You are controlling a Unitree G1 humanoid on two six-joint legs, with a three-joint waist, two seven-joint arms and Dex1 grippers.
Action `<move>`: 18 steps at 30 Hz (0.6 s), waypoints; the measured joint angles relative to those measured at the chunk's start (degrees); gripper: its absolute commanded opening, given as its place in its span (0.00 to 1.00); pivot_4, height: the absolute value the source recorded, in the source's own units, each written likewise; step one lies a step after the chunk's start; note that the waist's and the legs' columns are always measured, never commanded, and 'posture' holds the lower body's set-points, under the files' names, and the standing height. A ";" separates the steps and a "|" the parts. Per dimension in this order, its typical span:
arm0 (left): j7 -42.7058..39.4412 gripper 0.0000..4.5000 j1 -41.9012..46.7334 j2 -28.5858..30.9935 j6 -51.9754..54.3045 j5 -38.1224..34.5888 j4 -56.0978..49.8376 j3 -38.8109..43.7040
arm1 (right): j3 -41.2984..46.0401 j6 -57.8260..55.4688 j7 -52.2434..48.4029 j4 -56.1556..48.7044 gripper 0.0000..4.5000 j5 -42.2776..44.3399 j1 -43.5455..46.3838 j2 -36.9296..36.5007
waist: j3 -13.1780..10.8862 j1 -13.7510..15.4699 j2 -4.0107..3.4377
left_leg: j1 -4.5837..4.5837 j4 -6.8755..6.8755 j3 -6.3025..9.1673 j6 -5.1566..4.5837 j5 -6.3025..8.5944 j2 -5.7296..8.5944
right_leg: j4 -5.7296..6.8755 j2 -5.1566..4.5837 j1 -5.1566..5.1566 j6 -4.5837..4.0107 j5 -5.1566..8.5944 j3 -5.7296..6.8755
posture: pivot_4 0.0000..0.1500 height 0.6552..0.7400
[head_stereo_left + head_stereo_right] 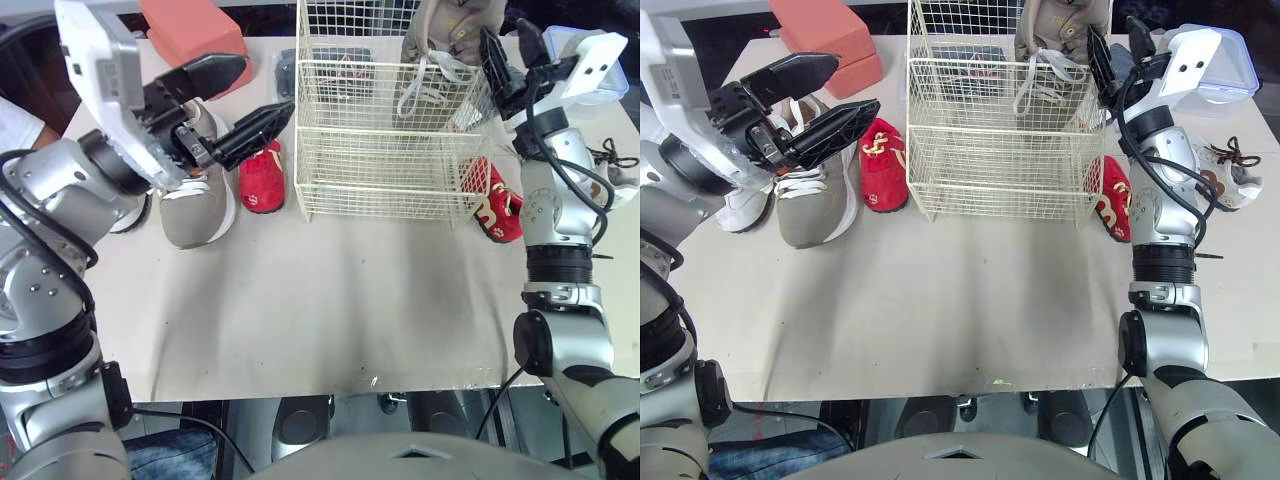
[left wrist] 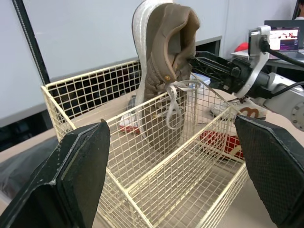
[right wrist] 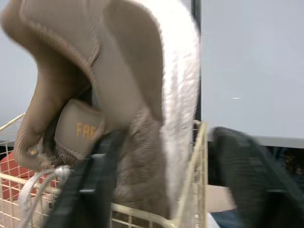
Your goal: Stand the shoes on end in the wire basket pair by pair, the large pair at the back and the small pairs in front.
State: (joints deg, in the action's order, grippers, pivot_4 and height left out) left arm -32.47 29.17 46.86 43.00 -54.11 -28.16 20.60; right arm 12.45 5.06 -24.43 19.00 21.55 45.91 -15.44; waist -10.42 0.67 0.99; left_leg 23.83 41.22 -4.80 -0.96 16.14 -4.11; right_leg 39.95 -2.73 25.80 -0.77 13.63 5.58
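Wire basket (image 1: 380, 170): cream wire, at 12 o'clock on the counter (image 1: 330, 310); holds 1 shoe.
Large tan shoe (image 1: 440, 35): stands on end, toe down, in the basket's back part toward 1 o'clock; its white laces hang against the wire.
Right pincer (image 1: 508, 50): fingers apart beside that shoe, 1 near its right side, the other clear of the sole.
Left pincer (image 1: 232, 98): fingers wide apart, holding nothing, hovering at 10 o'clock.
Second large shoe (image 1: 195, 210): lies on the counter under the left pincer.
Small red shoes: 1 (image 1: 262, 180) between the second large shoe and the basket; 1 (image 1: 497, 205) just beside the basket toward 3 o'clock.
White shoe (image 1: 740, 210): at 9 o'clock.
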 measured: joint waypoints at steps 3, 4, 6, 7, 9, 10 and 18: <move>-0.12 1.00 0.06 -0.02 -0.11 0.09 0.00 -0.45 | 0.21 0.00 -0.07 -0.23 0.99 -0.04 -0.01 -0.26 | 0.00 -0.03 0.00 | -0.01 0.00 -0.01 0.00 0.00 0.00 | 0.01 0.01 0.00 0.00 0.00 -0.01 | 1.00 0.36; -0.29 1.00 0.06 -0.02 -0.19 0.25 0.01 -0.51 | 0.20 0.01 -0.24 -0.43 0.99 -0.15 -0.11 -0.84 | 0.00 -0.03 0.00 | -0.01 0.00 -0.01 0.00 0.00 0.00 | 0.00 0.01 0.00 0.00 0.00 -0.01 | 1.00 0.36; -0.43 1.00 0.05 -0.01 -0.55 0.73 0.12 -0.53 | 0.29 -0.02 -0.63 -2.11 0.99 -0.27 -0.95 -2.39 | 0.00 0.05 0.00 | 0.00 -0.01 0.00 0.00 0.00 0.00 | -0.01 0.01 0.00 0.00 0.00 0.00 | 1.00 0.36; -0.44 1.00 0.00 -0.01 -0.67 0.95 0.20 -0.51 | 0.38 -0.19 -1.19 -3.48 0.99 0.01 -1.69 -3.04 | 0.00 0.13 0.00 | 0.00 -0.01 0.01 0.00 0.00 0.00 | -0.02 0.01 0.00 0.00 0.00 0.01 | 1.00 0.36; -0.51 1.00 -0.30 0.00 -0.92 1.13 0.52 -0.46 | 0.57 -1.50 -2.95 -6.72 0.99 1.59 -3.23 -4.52 | 0.00 0.06 0.00 | 0.00 -0.01 -0.01 0.00 0.00 -0.01 | -0.01 0.00 0.00 0.00 0.00 -0.01 | 1.00 0.36; -0.56 1.00 -0.65 0.00 -1.09 1.21 0.64 -0.29 | 0.81 -2.54 -3.96 -8.60 0.99 2.82 -4.05 -5.20 | 0.00 0.04 0.00 | -0.01 -0.01 -0.02 0.00 0.00 -0.01 | -0.01 0.00 0.00 0.00 0.00 -0.02 | 1.00 0.36; -0.20 1.00 -3.23 1.52 -4.39 8.30 10.55 1.97 | -4.70 -24.47 -13.47 -33.21 0.99 16.93 -16.29 -13.70 | 0.01 -0.21 -0.01 | -0.10 -0.03 -0.01 -0.01 0.01 -0.05 | 0.01 0.11 -0.01 0.01 0.02 -0.01 | 1.00 0.36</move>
State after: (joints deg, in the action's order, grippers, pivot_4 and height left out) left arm -32.68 25.95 48.38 38.60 -45.81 -17.62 22.58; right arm 7.75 -19.41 -37.90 -14.21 38.49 29.63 -29.13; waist -10.42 0.45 0.97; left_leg 23.73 41.18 -4.81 -0.97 16.15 -4.16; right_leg 39.96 -2.62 25.79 -0.76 13.66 5.58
